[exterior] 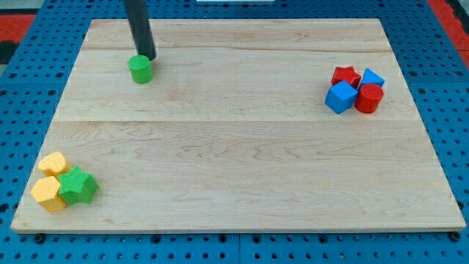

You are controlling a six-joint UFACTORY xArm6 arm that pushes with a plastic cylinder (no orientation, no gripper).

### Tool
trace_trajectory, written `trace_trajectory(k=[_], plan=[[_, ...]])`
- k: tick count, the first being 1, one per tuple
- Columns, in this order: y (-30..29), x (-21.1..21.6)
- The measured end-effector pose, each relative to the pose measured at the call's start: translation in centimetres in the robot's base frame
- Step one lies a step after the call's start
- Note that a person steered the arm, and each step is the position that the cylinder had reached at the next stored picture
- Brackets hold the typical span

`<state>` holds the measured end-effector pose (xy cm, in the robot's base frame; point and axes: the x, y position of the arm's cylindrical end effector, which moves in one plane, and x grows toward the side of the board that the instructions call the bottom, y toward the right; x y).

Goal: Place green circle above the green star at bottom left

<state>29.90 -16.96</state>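
Observation:
The green circle (141,69), a short green cylinder, stands near the board's top left. My tip (149,57) touches or nearly touches its upper right edge, with the dark rod rising out of the view's top. The green star (78,185) lies at the bottom left, far below the green circle. It touches two yellow blocks on its left.
A yellow block (53,163) and another yellow block (48,194) sit by the green star. At the right, a red star (345,76), a blue block (372,78), a blue cube (341,97) and a red cylinder (368,98) cluster together. The wooden board (242,147) lies on blue pegboard.

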Motion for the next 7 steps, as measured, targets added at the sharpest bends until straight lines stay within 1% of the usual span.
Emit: trace_trajectory(k=[1,2,3,5,7], plan=[[-0.7,1.9],[2.0,4.6],[2.4,7.6],[2.1,11.3],[1.0,11.5]])
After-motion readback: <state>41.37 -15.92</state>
